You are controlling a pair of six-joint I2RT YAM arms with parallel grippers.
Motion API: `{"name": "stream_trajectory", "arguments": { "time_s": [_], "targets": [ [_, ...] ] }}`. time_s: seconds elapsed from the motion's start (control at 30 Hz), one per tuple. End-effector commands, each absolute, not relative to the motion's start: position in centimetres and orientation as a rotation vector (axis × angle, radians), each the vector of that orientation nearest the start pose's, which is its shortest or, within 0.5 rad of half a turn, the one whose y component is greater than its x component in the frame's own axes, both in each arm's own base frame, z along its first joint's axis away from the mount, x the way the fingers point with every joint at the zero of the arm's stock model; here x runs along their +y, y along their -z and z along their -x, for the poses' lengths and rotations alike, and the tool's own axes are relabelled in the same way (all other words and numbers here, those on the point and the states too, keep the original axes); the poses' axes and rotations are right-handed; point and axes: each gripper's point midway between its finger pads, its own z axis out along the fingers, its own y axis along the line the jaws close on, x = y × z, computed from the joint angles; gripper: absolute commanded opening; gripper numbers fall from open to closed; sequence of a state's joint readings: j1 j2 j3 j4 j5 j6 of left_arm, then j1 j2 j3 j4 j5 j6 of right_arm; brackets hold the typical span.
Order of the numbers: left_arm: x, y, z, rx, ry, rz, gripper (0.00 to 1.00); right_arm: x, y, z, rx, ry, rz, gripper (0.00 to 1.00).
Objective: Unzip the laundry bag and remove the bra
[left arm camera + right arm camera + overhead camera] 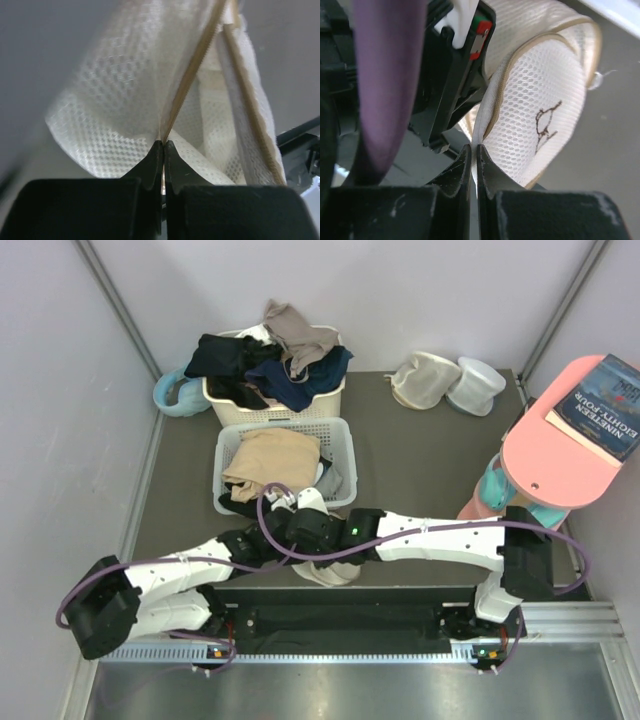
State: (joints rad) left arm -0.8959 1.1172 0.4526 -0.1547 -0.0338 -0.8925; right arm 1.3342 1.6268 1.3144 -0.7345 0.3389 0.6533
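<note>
The laundry bag, cream mesh with a tan zip, peeks out under both wrists at the table's near edge. In the left wrist view the bag hangs in front of me with its zip tapes parted. My left gripper is shut on the mesh at the zip tape. In the right wrist view the bag's flat face shows the dark pictogram. My right gripper is shut on the bag's rim edge beside the zip. In the top view the left gripper and right gripper meet above the bag. The bra is hidden.
A white basket holds a folded tan cloth just beyond the grippers. Behind it a second basket holds dark garments. Two mesh pouches lie at the back right. A pink stand with a book is at the right.
</note>
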Motion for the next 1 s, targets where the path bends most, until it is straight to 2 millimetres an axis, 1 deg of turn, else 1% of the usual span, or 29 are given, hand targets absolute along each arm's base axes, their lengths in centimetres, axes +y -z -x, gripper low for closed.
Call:
{"name": "stream_trajectory", "arguments": {
  "time_s": [0.0, 0.07, 0.13, 0.17, 0.2, 0.23, 0.27, 0.3, 0.37, 0.4, 0.43, 0.47, 0.5, 0.53, 0.6, 0.63, 0.67, 0.7, 0.73, 0.77, 0.8, 0.83, 0.87, 0.9, 0.93, 0.97],
  "targets": [
    [-23.4, -6.1, -15.8, 2.496, 0.760, 0.079, 0.00, 41.6, -12.1, -10.9, 2.415, -0.593, 0.811, 0.00],
    [-22.8, -6.3, -15.7, 2.494, 0.750, 0.110, 0.00, 41.7, -11.6, -10.9, 2.426, -0.605, 0.817, 0.01],
    [-21.6, -6.1, -15.3, 2.519, 0.697, 0.156, 0.00, 41.6, -11.1, -11.2, 2.439, -0.633, 0.796, 0.05],
    [-21.3, -6.5, -15.2, 2.510, 0.701, 0.173, 0.07, 41.7, -11.1, -11.3, 2.438, -0.650, 0.789, 0.07],
    [-20.5, -6.2, -14.7, 2.538, 0.665, 0.200, 0.14, 41.6, -10.9, -11.7, 2.443, -0.655, 0.772, 0.08],
    [-20.2, -6.5, -14.6, 2.535, 0.659, 0.218, 0.24, 41.8, -10.7, -11.6, 2.445, -0.679, 0.773, 0.10],
    [-20.0, -7.3, -14.5, 2.512, 0.682, 0.237, 0.32, 41.8, -10.5, -11.7, 2.450, -0.681, 0.769, 0.13],
    [-19.2, -7.2, -14.1, 2.527, 0.656, 0.261, 0.43, 41.8, -10.3, -11.9, 2.454, -0.682, 0.767, 0.15],
    [-18.2, -8.5, -14.4, 2.475, 0.644, 0.301, 0.53, 41.9, -10.0, -12.0, 2.460, -0.688, 0.773, 0.17],
    [-17.8, -9.0, -14.4, 2.461, 0.641, 0.332, 0.57, 42.0, -9.7, -12.1, 2.461, -0.689, 0.770, 0.18],
    [-17.0, -9.3, -14.3, 2.458, 0.614, 0.349, 0.59, 42.1, -9.7, -12.1, 2.464, -0.698, 0.774, 0.22],
    [-16.6, -10.1, -14.4, 2.424, 0.629, 0.372, 0.61, 42.2, -9.6, -12.1, 2.464, -0.705, 0.774, 0.25],
    [-16.4, -10.7, -14.4, 2.409, 0.638, 0.397, 0.62, 42.2, -9.8, -12.3, 2.460, -0.718, 0.763, 0.27],
    [-15.8, -10.7, -14.1, 2.419, 0.618, 0.411, 0.62, 42.3, -9.9, -12.3, 2.458, -0.728, 0.762, 0.30],
    [-15.3, -11.7, -14.1, 2.391, 0.630, 0.458, 0.64, 42.4, -10.4, -12.5, 2.443, -0.749, 0.750, 0.40],
    [-15.0, -12.0, -14.1, 2.385, 0.624, 0.471, 0.72, 42.4, -10.7, -12.6, 2.432, -0.758, 0.751, 0.48],
    [-14.3, -11.9, -14.0, 2.387, 0.587, 0.481, 0.78, 42.4, -11.0, -12.6, 2.424, -0.765, 0.750, 0.53],
    [-14.3, -12.7, -14.1, 2.372, 0.593, 0.480, 0.83, 42.4, -11.6, -12.7, 2.409, -0.779, 0.744, 0.59],
    [-14.2, -13.1, -14.3, 2.362, 0.590, 0.472, 0.89, 42.4, -11.9, -12.6, 2.397, -0.783, 0.748, 0.69],
    [-14.1, -13.3, -14.4, 2.357, 0.577, 0.451, 0.92, 42.3, -12.2, -12.7, 2.387, -0.790, 0.744, 0.74],
    [-14.0, -13.9, -14.7, 2.337, 0.572, 0.449, 0.95, 42.1, -13.0, -12.7, 2.365, -0.808, 0.738, 0.79],
    [-14.0, -14.1, -14.9, 2.332, 0.562, 0.443, 0.99, 41.9, -13.3, -12.9, 2.355, -0.805, 0.726, 0.85],
    [-13.9, -14.2, -15.1, 2.329, 0.545, 0.424, 0.99, 41.7, -13.7, -13.0, 2.344, -0.811, 0.717, 0.88],
    [-14.0, -14.9, -15.5, 2.308, 0.541, 0.418, 0.99, 41.2, -14.4, -13.0, 2.328, -0.822, 0.707, 0.90],
    [-14.1, -15.3, -15.8, 2.295, 0.540, 0.403, 0.99, 40.8, -14.7, -13.2, 2.316, -0.815, 0.689, 0.98],
    [-14.2, -15.5, -16.1, 2.284, 0.524, 0.366, 0.99, 40.4, -15.1, -13.4, 2.306, -0.816, 0.674, 1.00]
  ]
}}
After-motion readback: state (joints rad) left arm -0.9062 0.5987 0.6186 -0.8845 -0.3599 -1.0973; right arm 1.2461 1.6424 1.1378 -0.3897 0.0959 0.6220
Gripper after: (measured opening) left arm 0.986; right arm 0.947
